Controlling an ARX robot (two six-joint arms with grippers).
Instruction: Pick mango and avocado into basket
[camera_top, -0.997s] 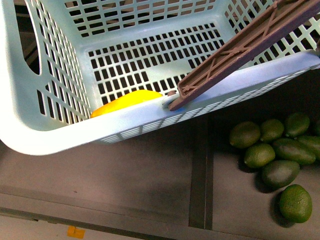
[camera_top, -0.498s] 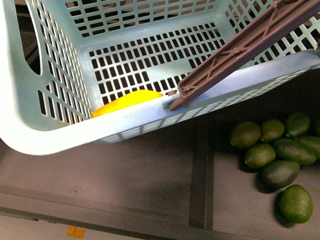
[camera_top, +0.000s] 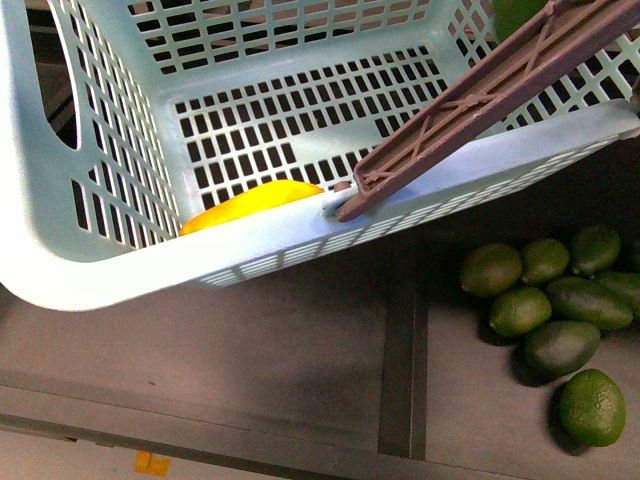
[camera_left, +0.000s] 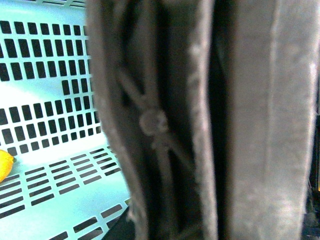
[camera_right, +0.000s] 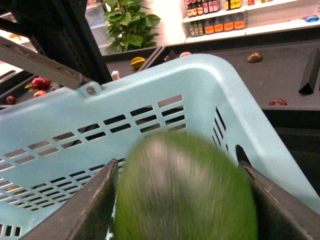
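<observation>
Worktop (camera_top: 250, 350): dark and flat, nearest in the front view, with a dark groove running across it.
Loose avocados (camera_top: 548, 310): a pile of green ones, lying on the worktop at the right, outside the basket.
Basket (camera_top: 90, 270): light teal, full of little slots, tilted, its near rim over the worktop.
Mango (camera_top: 250, 203): all yellow, lying on the basket floor, tucked behind the near rim; also seen as a small yellow bit at the edge of the left wrist view (camera_left: 4, 164).
Handle (camera_top: 480, 95): brown, reaching up from the near rim toward the far right corner of the basket.
Left tool: right up against the brown handle (camera_left: 165, 130), which filled the left wrist view; could not tell if clenched or released.
Right tool (camera_right: 180, 197): over the basket's far right corner, gripping the avocado, one dark finger (camera_right: 92, 205) on each side.
Avocado (camera_right: 185, 192): green, round, blurry, between the fingers, above the basket rim (camera_right: 200, 70); only a green bit at the top edge of the front view (camera_top: 517, 14).
Far behind: a leafy plant (camera_right: 130, 20), shelves with bottles (camera_right: 215, 10).
</observation>
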